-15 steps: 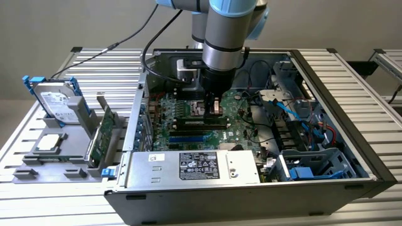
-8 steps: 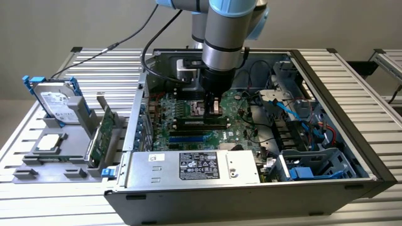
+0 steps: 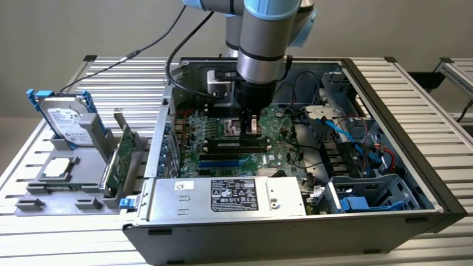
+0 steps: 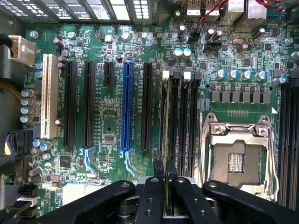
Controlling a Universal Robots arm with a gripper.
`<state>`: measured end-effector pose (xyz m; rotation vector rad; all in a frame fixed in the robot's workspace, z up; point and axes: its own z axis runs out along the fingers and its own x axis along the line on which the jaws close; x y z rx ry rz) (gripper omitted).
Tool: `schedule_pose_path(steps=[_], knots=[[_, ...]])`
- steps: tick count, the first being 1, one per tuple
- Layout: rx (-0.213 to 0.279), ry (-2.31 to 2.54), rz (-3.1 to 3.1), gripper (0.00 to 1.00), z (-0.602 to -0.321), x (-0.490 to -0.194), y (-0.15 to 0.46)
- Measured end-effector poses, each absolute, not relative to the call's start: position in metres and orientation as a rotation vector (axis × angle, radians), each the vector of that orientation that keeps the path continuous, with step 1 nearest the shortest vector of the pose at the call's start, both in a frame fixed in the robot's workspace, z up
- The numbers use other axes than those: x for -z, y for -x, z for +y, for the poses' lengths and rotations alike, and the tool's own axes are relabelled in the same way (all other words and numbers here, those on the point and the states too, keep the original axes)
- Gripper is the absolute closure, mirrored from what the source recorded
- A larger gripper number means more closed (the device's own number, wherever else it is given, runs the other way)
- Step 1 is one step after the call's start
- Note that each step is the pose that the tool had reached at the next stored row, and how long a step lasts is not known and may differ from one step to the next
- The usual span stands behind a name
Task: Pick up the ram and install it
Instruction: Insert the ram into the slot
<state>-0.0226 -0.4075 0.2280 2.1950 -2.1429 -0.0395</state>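
Gripper [image 4: 166, 169]: nearly closed, clamped on the ram [image 4: 167, 198], held edge-on; you see it over the black memory slots [image 4: 180, 116] | motherboard [image 4: 107, 116] in the open case [image 3: 384, 111]

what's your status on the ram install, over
Gripper shut on the ram, edge-on. Ram lined up along the memory slots, beside the cpu socket. Nothing lying across the slots.
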Motion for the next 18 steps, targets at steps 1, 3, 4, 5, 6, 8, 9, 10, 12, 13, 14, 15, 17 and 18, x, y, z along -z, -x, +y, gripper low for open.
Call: schedule_pose_path(steps=[1,3,4,5,6,8,9,10,12,13,14,15,17,18], knots=[[0.039,-2.195,-2.143,0.87,-0.4075,-0.228,0.0228],[0.039,-2.195,-2.143,0.87,-0.4074,-0.2279,0.023],[0.039,-2.195,-2.143,0.87,-0.4074,-0.2279,0.0231],[0.039,-2.195,-2.142,0.87,-0.4074,-0.2278,0.0231],[0.039,-2.195,-2.143,0.87,-0.4074,-0.2276,0.0231],[0.038,-2.194,-2.142,0.87,-0.4073,-0.2271,0.0231],[0.038,-2.194,-2.142,0.87,-0.4074,-0.2269,0.0231],[0.038,-2.194,-2.142,0.87,-0.4074,-0.2266,0.0231],[0.038,-2.194,-2.142,0.87,-0.4073,-0.2259,0.0231],[0.038,-2.194,-2.142,0.87,-0.4073,-0.2255,0.0231],[0.038,-2.194,-2.142,0.87,-0.4072,-0.2253,0.0231],[0.037,-2.194,-2.142,0.87,-0.4071,-0.2252,0.0231],[0.037,-2.194,-2.142,0.87,-0.4071,-0.2251,0.0231],[0.037,-2.194,-2.142,0.87,-0.4071,-0.2251,0.0231]])
